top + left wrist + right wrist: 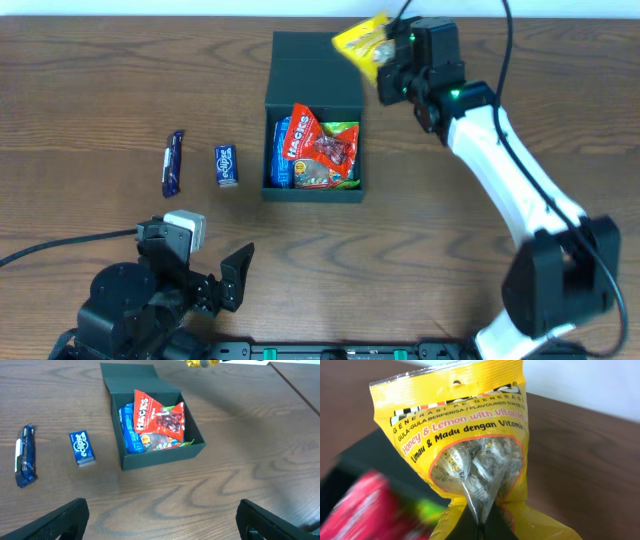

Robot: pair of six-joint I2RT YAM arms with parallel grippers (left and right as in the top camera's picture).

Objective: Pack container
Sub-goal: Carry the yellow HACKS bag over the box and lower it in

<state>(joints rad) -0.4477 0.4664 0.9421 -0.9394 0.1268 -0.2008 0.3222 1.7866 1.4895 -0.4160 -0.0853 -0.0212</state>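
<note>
Above the far right corner of the container [312,194], which sits mid-table, the right jaws pinch a yellow sweet bag [365,45] (honey and lemon). Placing seems the step in hand: lower it onto the packets [315,150] inside. The left jaws gape wide, empty.
</note>
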